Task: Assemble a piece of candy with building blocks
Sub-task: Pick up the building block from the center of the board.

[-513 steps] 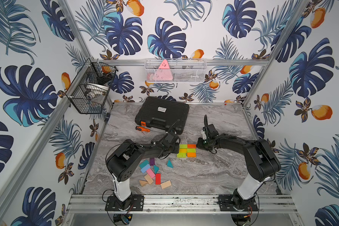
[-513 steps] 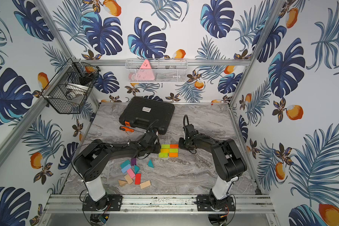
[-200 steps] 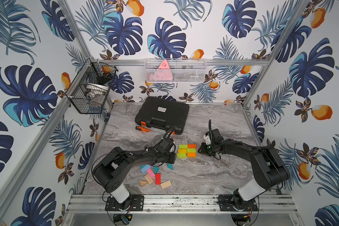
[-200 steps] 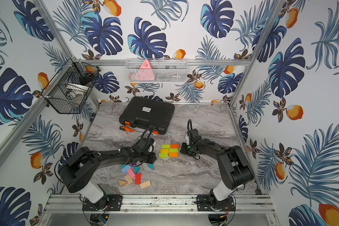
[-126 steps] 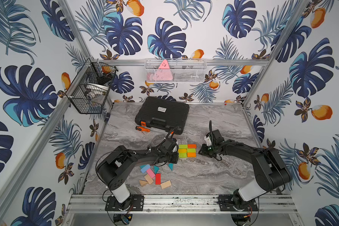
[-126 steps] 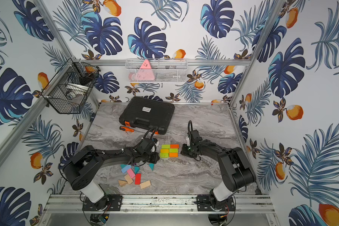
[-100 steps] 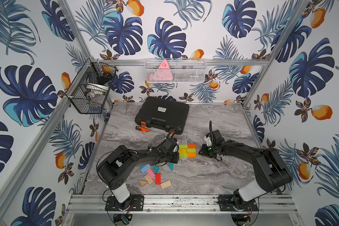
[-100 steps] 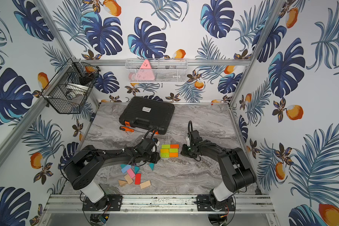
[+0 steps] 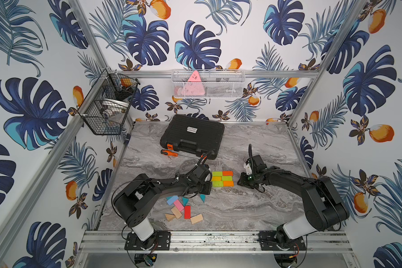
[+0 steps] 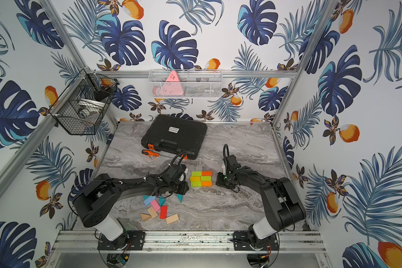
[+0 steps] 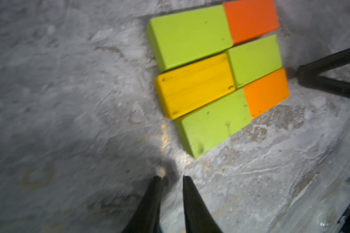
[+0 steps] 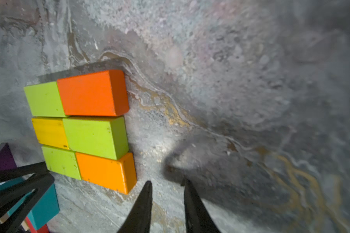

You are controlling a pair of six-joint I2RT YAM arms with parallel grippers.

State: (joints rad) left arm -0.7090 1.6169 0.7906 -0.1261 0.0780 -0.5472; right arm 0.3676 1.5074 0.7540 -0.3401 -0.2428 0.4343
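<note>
Six building blocks, green, orange and yellow, lie pressed together as one flat rectangle (image 9: 222, 179) (image 10: 201, 179) (image 11: 218, 74) (image 12: 85, 129) mid-table. My left gripper (image 9: 207, 186) (image 11: 171, 178) rests low just off the rectangle's left end, jaws slightly open and empty. My right gripper (image 9: 241, 182) (image 12: 168, 182) sits off the right end, also slightly open with only tabletop between its fingers. Loose blocks lie nearer the front: a blue brick (image 9: 172, 200), pink brick (image 9: 178, 205), teal wedge (image 9: 202, 197), red brick (image 9: 187, 211) and plain wood pieces (image 9: 196, 218). The right wrist view also catches a purple wedge (image 12: 1, 159).
A black tool case (image 9: 193, 137) lies at the back with an orange-handled screwdriver (image 9: 170, 152) in front of it. A black wire basket (image 9: 107, 109) hangs on the left wall and a white mesh basket (image 9: 207, 84) on the back wall.
Both grippers have shifted slightly toward the table's front beside the block rectangle. The left jaws have narrowed a little. The blocks have not moved.
</note>
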